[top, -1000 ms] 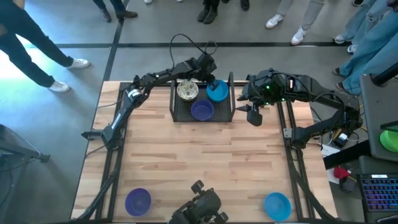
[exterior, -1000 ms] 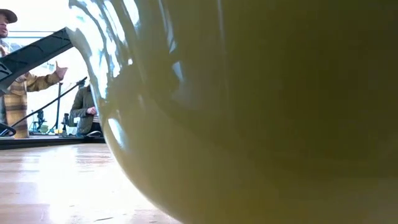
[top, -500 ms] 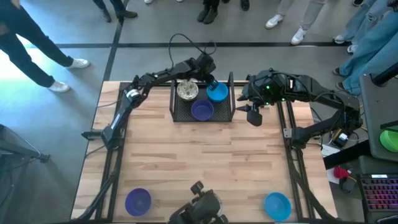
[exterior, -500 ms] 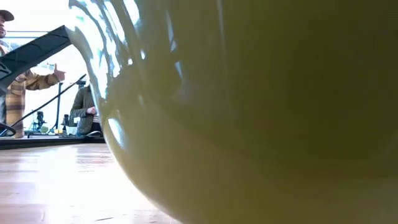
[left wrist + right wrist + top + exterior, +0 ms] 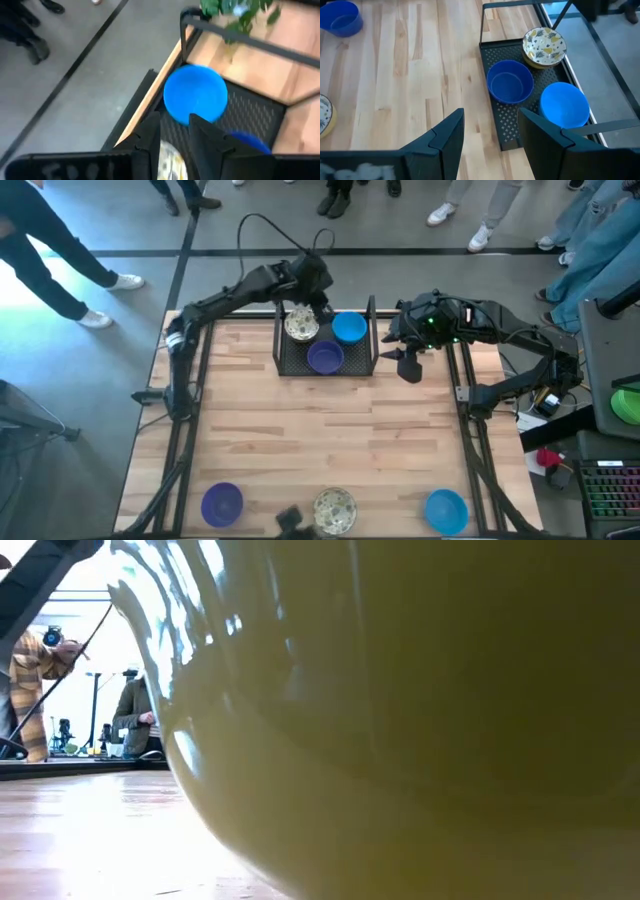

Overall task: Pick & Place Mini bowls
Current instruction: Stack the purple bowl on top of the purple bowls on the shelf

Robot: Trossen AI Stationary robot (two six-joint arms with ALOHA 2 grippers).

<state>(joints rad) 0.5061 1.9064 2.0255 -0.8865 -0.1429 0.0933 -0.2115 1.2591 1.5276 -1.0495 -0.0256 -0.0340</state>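
Above tray (image 5: 362, 350), left fingers (image 5: 150, 137) parted, empty.

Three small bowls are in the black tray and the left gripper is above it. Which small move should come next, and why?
Probably the left gripper should leave the black mesh tray and turn toward the near edge. The tray already holds a bright blue bowl, a purple bowl and a speckled cream bowl. Its fingers are empty, and three loose bowls wait at the table's near edge.

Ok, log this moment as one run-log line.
tray: speckled bowl, purple bowl, blue bowl | left gripper: open, above tray's far edge, empty | right gripper: open, beside tray, empty
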